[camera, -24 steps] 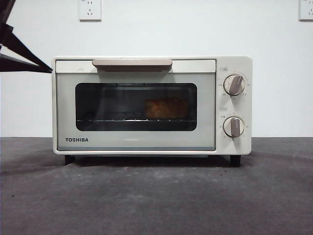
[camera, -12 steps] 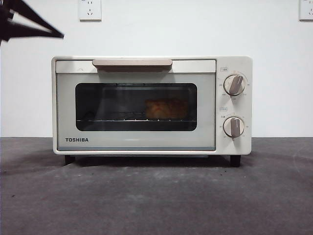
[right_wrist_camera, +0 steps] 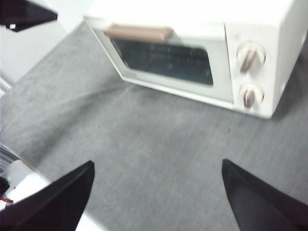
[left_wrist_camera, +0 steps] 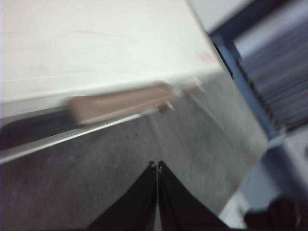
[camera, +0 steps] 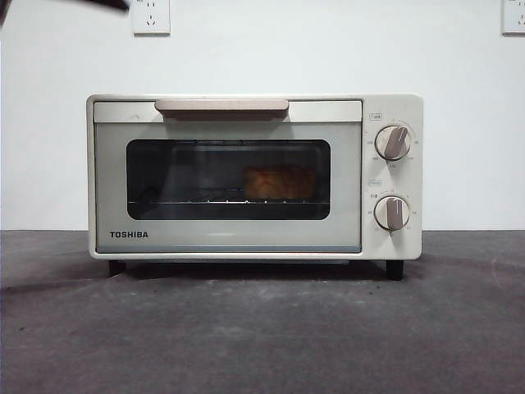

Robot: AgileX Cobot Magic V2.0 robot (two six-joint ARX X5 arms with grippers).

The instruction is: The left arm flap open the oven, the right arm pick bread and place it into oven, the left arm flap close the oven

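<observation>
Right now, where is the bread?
In the front view the bread sits inside the closed oven, on the wire rack behind the right half of the glass window, nearer the knobs than the TOSHIBA logo.

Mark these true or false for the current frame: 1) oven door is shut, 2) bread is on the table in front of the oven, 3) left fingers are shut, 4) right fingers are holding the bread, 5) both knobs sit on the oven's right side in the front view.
1) True: the oven door is closed.
2) False: the bread lies on the rack inside the oven, behind the window.
3) True: the left gripper has its fingers together, empty, above the handle.
4) False: the right gripper is open and empty, back from the oven.
5) True: both knobs are there.
</observation>
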